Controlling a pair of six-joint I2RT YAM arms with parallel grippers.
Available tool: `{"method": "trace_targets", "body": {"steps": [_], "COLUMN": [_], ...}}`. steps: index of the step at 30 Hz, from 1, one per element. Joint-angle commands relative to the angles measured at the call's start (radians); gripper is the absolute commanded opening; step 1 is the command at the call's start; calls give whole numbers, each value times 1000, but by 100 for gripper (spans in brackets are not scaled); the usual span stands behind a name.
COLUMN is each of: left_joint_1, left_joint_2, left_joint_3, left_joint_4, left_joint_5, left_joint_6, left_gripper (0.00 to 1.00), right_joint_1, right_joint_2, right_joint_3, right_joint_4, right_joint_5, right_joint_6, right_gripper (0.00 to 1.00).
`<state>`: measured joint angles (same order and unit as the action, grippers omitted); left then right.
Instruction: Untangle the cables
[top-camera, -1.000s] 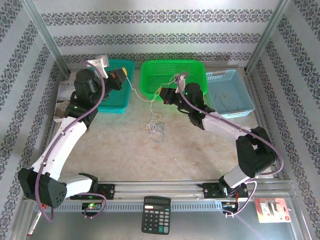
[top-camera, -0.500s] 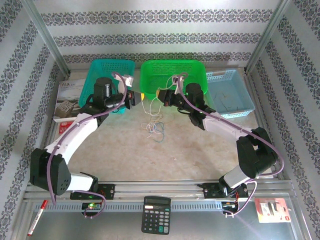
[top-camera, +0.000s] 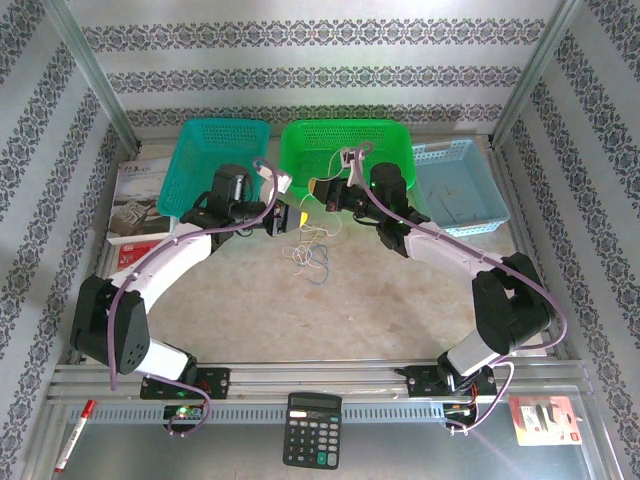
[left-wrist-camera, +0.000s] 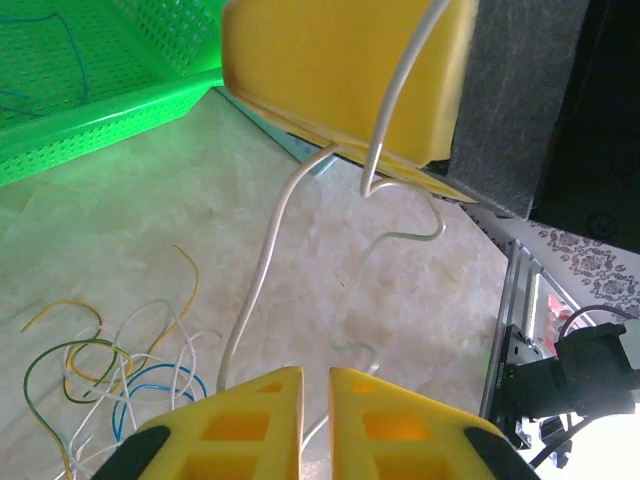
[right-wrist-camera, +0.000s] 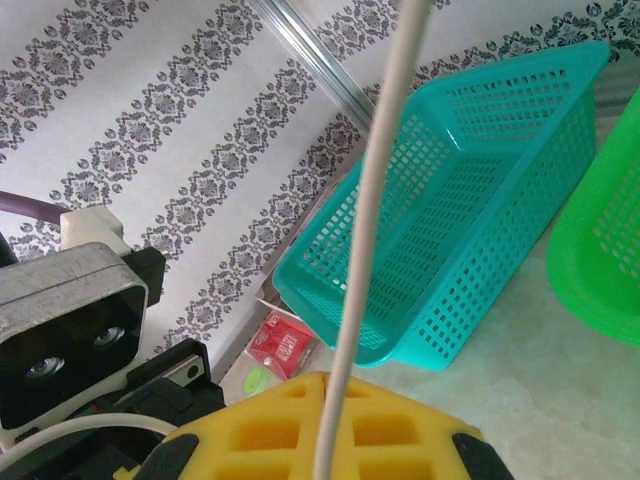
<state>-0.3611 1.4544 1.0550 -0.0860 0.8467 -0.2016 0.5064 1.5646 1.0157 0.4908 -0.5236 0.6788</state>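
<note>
The cables (top-camera: 311, 250) lie in a small loose tangle of bluish, yellow, green and whitish wires on the table in front of the green basket (top-camera: 345, 125). The left wrist view has the tangle (left-wrist-camera: 110, 370) at lower left. My right gripper (top-camera: 320, 190) is shut on a white cable (right-wrist-camera: 375, 180) that rises from between its fingers (right-wrist-camera: 328, 378). That white cable (left-wrist-camera: 265, 260) hangs from the right gripper's yellow fingers (left-wrist-camera: 340, 80) down to the table. My left gripper (top-camera: 288, 216) hovers just left of it, jaws (left-wrist-camera: 316, 385) parted by a narrow gap, a thin whitish wire running loose below the gap.
A teal basket (top-camera: 225, 123) stands at the back left and a light blue basket (top-camera: 460, 185) at the back right. The green basket holds a thin blue wire (left-wrist-camera: 40, 60). Booklets (top-camera: 135, 200) lie left of the teal basket; a calculator (top-camera: 312, 430) sits on the near rail.
My left arm has swung right from over the teal basket to just beside the right gripper, and its jaws have parted slightly. The right gripper has stayed put, still holding the white cable.
</note>
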Motion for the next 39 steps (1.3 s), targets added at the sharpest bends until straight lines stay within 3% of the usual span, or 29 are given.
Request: {"method": "trace_targets", "body": {"steps": [1, 6, 9, 24, 28, 33, 39], "left_joint_1": [-11, -11, -11, -12, -15, -12, -13], "left_joint_2": [8, 2, -9, 39, 21, -99, -177], "left_joint_3": [6, -3, -12, 37, 37, -39, -108], "left_joint_4": [-5, 14, 40, 49, 21, 9, 64], "left_joint_5": [11, -60, -100, -53, -96, -251, -260], "left_joint_6": [30, 36, 37, 30, 54, 147, 240], "left_gripper": [17, 20, 27, 43, 45, 56, 75], "right_joint_1": [11, 18, 21, 46, 49, 41, 35], "right_joint_2": [11, 3, -2, -15, -18, -27, -25], "right_joint_3": [32, 29, 24, 46, 45, 42, 56], "right_joint_4": [19, 14, 14, 7, -1, -20, -39], "right_joint_5": [-27, -29, -32, -46, -37, -30, -50], "right_joint_6": [4, 5, 6, 10, 3, -11, -21], "right_gripper": [0, 0, 0, 0, 0, 0, 0]}}
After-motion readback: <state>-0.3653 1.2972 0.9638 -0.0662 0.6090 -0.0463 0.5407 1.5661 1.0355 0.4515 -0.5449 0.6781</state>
